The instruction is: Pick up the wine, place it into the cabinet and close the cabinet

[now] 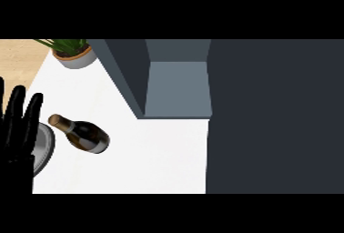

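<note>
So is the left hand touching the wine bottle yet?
Apart. The head view shows white counter between the left hand, open with fingers up at the view's left edge, and the wine bottle standing beside it.

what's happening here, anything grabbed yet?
Nothing held yet. The wine bottle stands on the white counter, untouched, beside a grey plate at the left edge. The left hand shows open at the left edge, fingers up, resting. The right hand is out of view. The cabinet stands open, its inside visible, with its dark door to the right. A potted plant sits at the back.
</note>
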Controlling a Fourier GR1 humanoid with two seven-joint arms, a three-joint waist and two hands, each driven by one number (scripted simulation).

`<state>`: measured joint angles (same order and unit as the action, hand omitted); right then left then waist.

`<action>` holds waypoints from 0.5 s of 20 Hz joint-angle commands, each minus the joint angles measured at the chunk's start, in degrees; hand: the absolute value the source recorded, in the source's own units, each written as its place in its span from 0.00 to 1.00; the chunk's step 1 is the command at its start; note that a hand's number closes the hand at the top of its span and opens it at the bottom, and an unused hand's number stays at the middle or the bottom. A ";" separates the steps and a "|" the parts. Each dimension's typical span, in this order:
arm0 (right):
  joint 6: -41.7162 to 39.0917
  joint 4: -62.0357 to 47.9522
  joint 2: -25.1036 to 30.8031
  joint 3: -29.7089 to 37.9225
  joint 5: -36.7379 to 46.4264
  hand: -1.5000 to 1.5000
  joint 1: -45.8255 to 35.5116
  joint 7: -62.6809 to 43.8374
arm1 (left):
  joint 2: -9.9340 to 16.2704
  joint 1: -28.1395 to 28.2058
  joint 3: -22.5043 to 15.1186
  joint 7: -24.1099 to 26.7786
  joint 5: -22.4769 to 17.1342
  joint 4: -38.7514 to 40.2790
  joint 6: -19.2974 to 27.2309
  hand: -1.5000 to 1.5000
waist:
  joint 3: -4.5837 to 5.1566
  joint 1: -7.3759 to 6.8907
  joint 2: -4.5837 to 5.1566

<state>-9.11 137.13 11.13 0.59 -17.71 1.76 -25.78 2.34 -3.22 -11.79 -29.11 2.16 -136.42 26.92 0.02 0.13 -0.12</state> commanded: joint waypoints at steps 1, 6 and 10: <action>3.30 8.84 -3.00 -5.51 2.82 0.00 1.17 -3.97 | 0.84 -0.39 3.37 -1.96 -0.99 0.05 -0.33 0.00 | 0.01 0.02 0.02; 2.96 8.16 -2.26 -3.32 1.89 0.00 0.50 -4.07 | 0.66 3.60 6.56 2.79 -3.98 0.59 -2.60 0.00 | 0.01 0.01 0.04; 1.65 7.64 0.27 1.99 -3.80 0.00 -0.83 -5.43 | 3.92 3.05 15.32 0.82 -10.32 0.28 -5.28 0.00 | 0.01 0.04 0.04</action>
<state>-8.05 137.50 10.79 0.59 -17.28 0.33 -27.48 5.09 0.15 -1.62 -28.64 -4.13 -137.55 23.41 0.02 0.18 -0.12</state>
